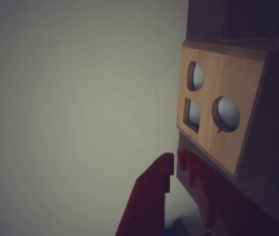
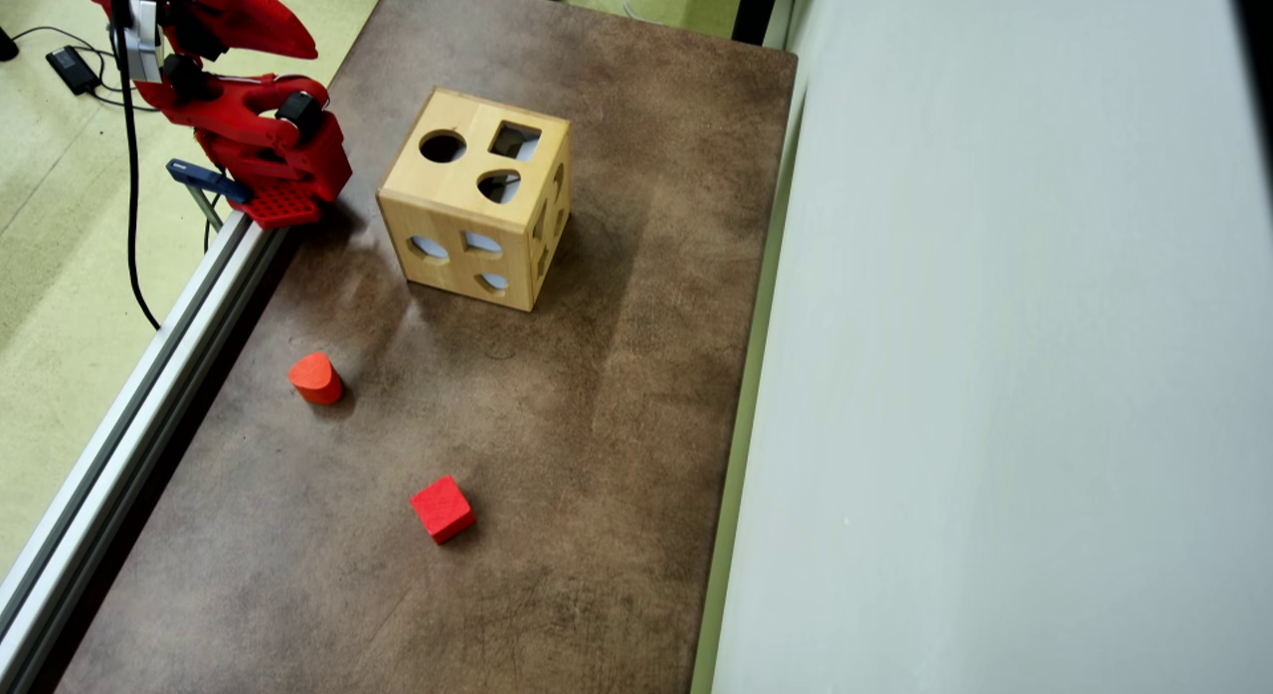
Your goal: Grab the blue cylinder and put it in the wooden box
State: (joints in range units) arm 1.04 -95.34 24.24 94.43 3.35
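Note:
The wooden box (image 2: pixel 438 192) stands on the brown table, a light-wood cube with round, square and other holes in its faces. In the wrist view it (image 1: pixel 228 98) fills the upper right, one holed face turned to the camera. The blue cylinder shows in neither view. My red gripper (image 1: pixel 175 157) points at the box's lower corner with its tips almost touching and nothing between them. In the overhead view the arm (image 2: pixel 259 137) is folded at the table's top-left edge, left of the box, with the gripper (image 2: pixel 293 43) above it.
An orange-red rounded block (image 2: pixel 315 378) and a red cube (image 2: pixel 443 509) lie on the table (image 2: pixel 617 426) in front of the box. A metal rail (image 2: pixel 149 376) runs along the table's left edge. A pale wall (image 2: pixel 995 376) borders the right side.

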